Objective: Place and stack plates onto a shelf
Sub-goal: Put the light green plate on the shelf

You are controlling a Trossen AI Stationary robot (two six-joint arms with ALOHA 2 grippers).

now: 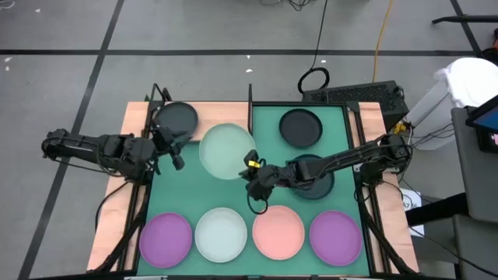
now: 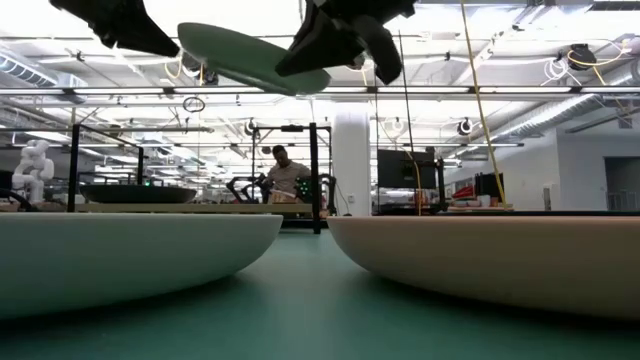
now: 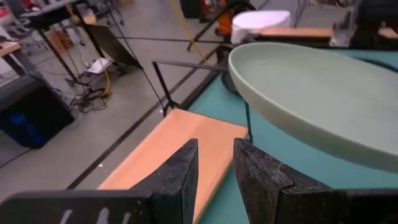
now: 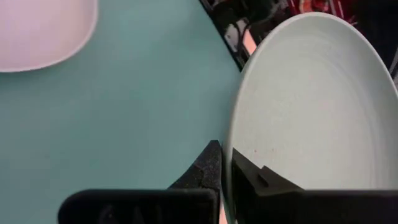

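One pale green plate (image 1: 227,150) is up in the air, pinched at its 4 o'clock rim by the right gripper (image 1: 253,165). Left gripper (image 1: 175,152) waits at its 9 o'clock, jaws part-spread, empty. Keep it level heading to the shelf (image 1: 136,117).

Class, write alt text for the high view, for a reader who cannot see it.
The right gripper holds a pale green plate by its rim above the green mat, while the left gripper waits open beside it. A dark plate sits on the wooden shelf; four plates line the near edge.
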